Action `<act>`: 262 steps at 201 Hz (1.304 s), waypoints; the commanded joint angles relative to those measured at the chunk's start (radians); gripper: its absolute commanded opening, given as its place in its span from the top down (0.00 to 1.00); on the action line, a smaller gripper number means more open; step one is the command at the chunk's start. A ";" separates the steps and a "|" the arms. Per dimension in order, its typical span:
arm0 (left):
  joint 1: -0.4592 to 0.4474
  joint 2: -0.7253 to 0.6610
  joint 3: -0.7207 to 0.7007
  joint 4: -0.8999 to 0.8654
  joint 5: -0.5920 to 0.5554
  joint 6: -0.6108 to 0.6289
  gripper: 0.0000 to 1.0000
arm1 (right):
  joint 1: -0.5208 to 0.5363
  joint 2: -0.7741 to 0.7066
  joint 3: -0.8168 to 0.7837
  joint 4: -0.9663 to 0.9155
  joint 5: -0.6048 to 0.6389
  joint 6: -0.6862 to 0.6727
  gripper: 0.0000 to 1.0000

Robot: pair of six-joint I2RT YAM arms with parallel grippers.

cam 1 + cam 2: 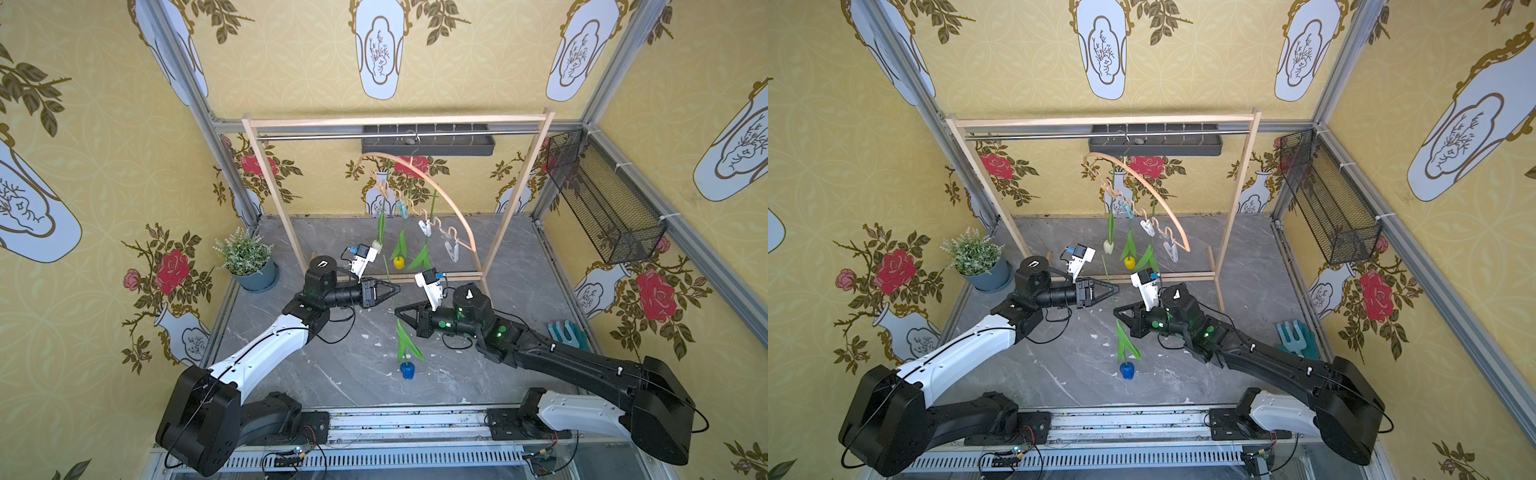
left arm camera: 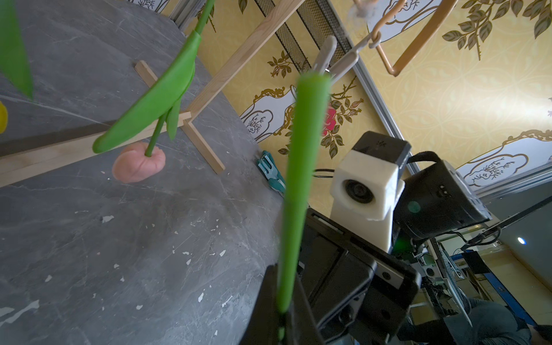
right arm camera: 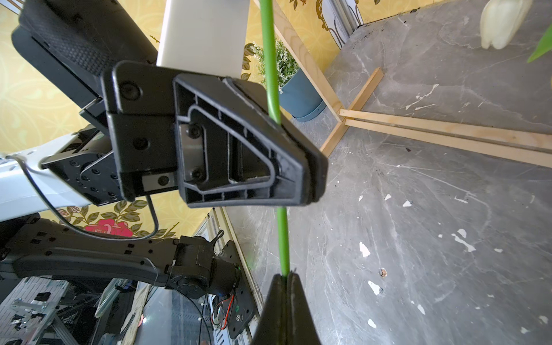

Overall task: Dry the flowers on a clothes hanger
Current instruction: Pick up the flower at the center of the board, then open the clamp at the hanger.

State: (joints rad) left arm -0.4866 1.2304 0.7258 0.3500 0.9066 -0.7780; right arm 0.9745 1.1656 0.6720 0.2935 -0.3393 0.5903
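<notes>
The blue-headed flower (image 1: 407, 370) (image 1: 1127, 370) hangs head down over the table, its thin green stem (image 3: 282, 236) (image 2: 298, 179) pinched in two places. My left gripper (image 1: 397, 289) (image 1: 1116, 289) (image 2: 282, 313) is shut on the stem higher up. My right gripper (image 1: 398, 311) (image 1: 1116, 311) (image 3: 286, 276) is shut on it just below. Behind them the clothes hanger (image 1: 436, 187) (image 1: 1154, 187) hangs tilted from the rail. Pegged on it are the white flower (image 1: 377, 245) (image 3: 501, 21), the yellow flower (image 1: 399, 262) and the pink flower (image 2: 139, 162). One peg (image 1: 452, 249) (image 2: 337, 56) is empty.
The wooden rack frame (image 1: 399, 121) stands at the back, its foot bars on the table. A potted plant (image 1: 248, 257) sits at the left. Teal garden tools (image 1: 569, 334) lie at the right wall under a black wire basket (image 1: 602, 199). A grey tray (image 1: 428, 139) hangs on the back wall.
</notes>
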 commanded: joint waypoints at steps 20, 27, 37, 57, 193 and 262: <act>0.003 -0.027 0.049 -0.086 -0.066 0.068 0.82 | 0.038 0.002 0.009 -0.019 0.036 -0.025 1.00; 0.003 -0.036 0.066 -0.119 -0.083 0.087 0.79 | 0.053 0.002 0.009 -0.037 0.055 -0.031 1.00; 0.002 -0.050 0.089 -0.162 -0.111 0.135 0.73 | 0.074 0.000 0.005 -0.057 0.076 -0.031 1.00; 0.002 -0.073 0.118 -0.214 -0.167 0.191 0.60 | 0.105 -0.033 -0.034 -0.074 0.126 -0.011 1.00; -0.101 -0.085 0.216 -0.203 -0.301 0.349 0.46 | 0.161 -0.290 -0.121 -0.564 0.507 0.168 1.00; -0.184 -0.002 0.262 -0.138 -0.389 0.361 0.44 | 0.112 -0.358 -0.119 -0.726 0.628 0.283 1.00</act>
State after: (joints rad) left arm -0.6441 1.2106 0.9810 0.1486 0.5583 -0.4294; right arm 1.1213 0.8238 0.5438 -0.3618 0.2176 0.8181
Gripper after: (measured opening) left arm 0.564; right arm 0.053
